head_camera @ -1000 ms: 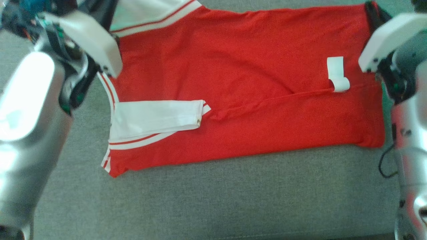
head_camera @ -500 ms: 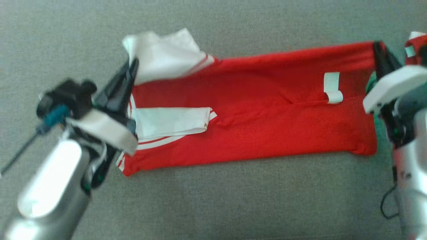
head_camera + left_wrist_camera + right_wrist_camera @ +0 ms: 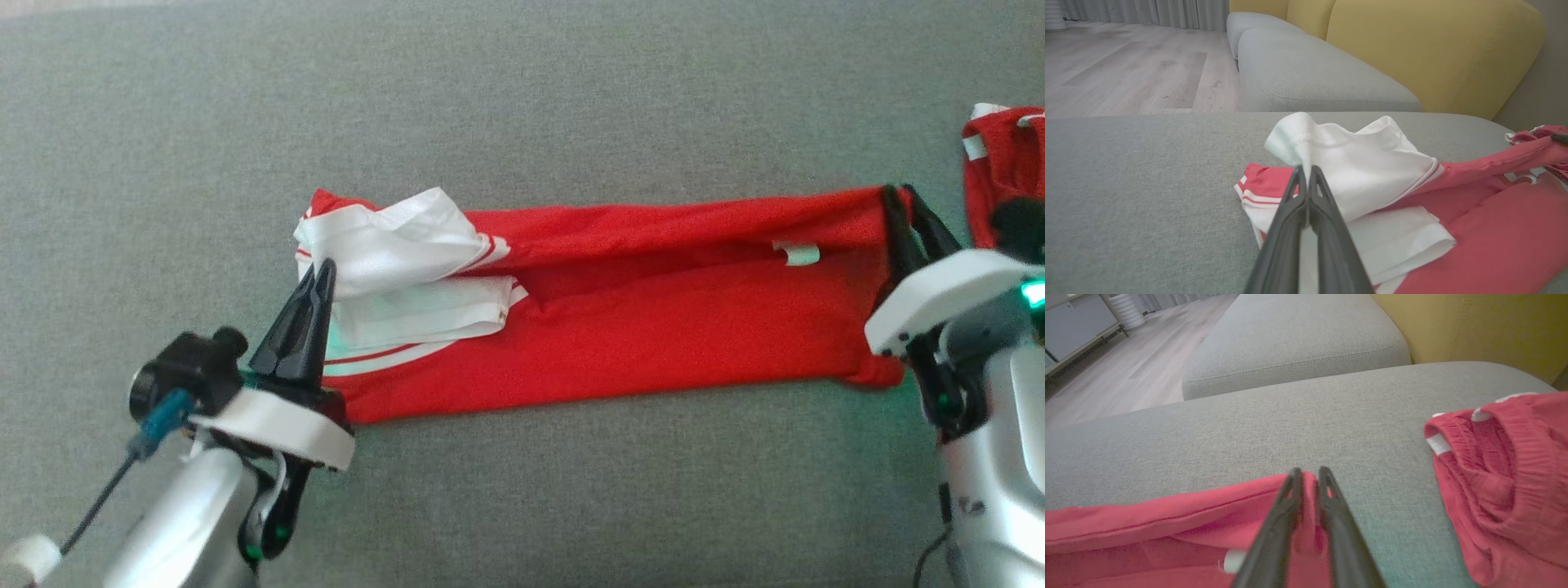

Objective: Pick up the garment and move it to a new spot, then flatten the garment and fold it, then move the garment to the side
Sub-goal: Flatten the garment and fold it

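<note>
On the grey fabric sofa seat (image 3: 522, 490), the red shirt with white sleeves (image 3: 653, 327) lies half-folded across the middle, left gripper (image 3: 323, 269) clamped on a white sleeve (image 3: 1363, 163), right gripper (image 3: 1309, 470) with fingers slightly apart around the hem (image 3: 1167, 516): lay both edges flush before letting go.

The head camera looks steeply down from high above the grey woven sofa seat (image 3: 522, 490). Both wrist cameras sit low and close over that seat, one toward its left edge and one toward its right, facing the mustard-yellow padded backrest (image 3: 1433, 49). All three views share the red fabric garment with white sleeves (image 3: 653, 327).
</note>
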You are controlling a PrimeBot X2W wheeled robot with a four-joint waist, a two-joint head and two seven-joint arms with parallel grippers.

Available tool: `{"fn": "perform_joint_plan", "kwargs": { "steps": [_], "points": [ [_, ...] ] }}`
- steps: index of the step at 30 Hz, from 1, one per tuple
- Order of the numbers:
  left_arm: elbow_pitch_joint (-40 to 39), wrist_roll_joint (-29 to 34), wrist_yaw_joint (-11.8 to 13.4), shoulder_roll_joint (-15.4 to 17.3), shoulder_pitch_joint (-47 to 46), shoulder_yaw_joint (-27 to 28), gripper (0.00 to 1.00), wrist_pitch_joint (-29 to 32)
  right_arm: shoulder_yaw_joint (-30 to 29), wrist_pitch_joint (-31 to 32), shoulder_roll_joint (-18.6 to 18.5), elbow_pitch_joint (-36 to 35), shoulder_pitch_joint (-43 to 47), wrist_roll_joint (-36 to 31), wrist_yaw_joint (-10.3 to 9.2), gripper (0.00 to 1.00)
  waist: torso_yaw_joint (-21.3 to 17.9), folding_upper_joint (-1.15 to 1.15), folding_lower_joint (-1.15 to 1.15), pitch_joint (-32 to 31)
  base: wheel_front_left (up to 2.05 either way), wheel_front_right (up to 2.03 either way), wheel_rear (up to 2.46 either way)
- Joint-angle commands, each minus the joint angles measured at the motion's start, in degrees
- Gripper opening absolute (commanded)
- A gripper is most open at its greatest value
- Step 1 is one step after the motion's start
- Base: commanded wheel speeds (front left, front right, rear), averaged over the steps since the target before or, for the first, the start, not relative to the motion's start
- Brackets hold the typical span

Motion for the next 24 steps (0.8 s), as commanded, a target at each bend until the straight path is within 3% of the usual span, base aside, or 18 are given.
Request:
{"fn": "perform_joint_plan", "kwargs": {
  "steps": [1,8,17,24],
  "points": [
    [-1.1,-0.3,-0.3,0.9,-0.1,2.2,1.0,-1.1,0.7,-0.8,0.2,-2.3,0.4,0.3,0.39,1.0,0.0,-0.01,0.0,-0.4,0.0,0.0,0.0],
    [-2.2,1.7,0.3,0.6,5.2,3.6,1.0,-4.8,-2.3,-3.2,0.8,-4.4,5.1,0.5,0.39,1.0,0.3,-0.01,0.0,-2.4,0.0,0.0,0.0],
    [-7.2,5.4,4.0,0.6,10.8,8.3,1.0,-5.2,-6.7,-1.3,1.6,-9.5,9.8,-0.5,0.39,1.0,1.6,-0.01,0.0,-3.5,0.0,0.0,0.0],
    [-11.3,5.9,8.0,-1.9,12.8,12.9,1.0,-5.3,-6.6,0.6,2.4,-8.4,8.1,-2.4,0.39,1.0,3.5,-0.01,0.0,-2.9,0.0,0.0,0.0]
  ]
}}
